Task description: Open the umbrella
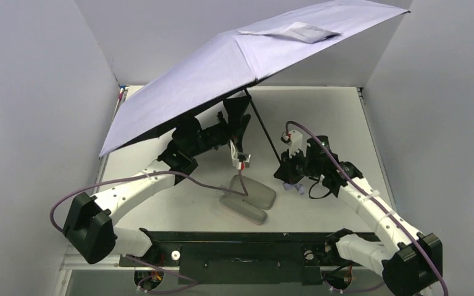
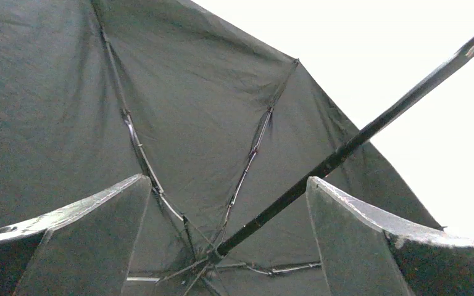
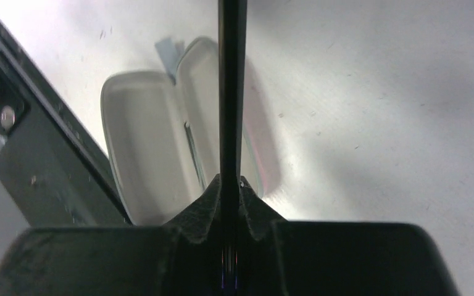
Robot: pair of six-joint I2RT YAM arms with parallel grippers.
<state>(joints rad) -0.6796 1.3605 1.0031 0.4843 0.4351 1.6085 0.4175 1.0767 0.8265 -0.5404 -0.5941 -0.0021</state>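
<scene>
The umbrella's pale lavender canopy point(image 1: 222, 68) is spread wide and tilted over the back of the table. Its thin black shaft point(image 1: 264, 126) slants down to my right gripper point(image 1: 286, 168), which is shut on the shaft point(image 3: 230, 92) just above the small lavender handle point(image 1: 295, 187). My left gripper point(image 1: 237, 117) is under the canopy with its jaws wide open. In the left wrist view point(image 2: 227, 179) the shaft point(image 2: 358, 139) passes between the fingers without touching them, and the black lining point(image 2: 191, 92) and ribs fill the view.
The oval pinkish-grey hard case point(image 1: 250, 200) lies open on the table in front of the arms and also shows in the right wrist view point(image 3: 154, 148). White walls enclose the table on three sides; the canopy's edge reaches close to the left wall.
</scene>
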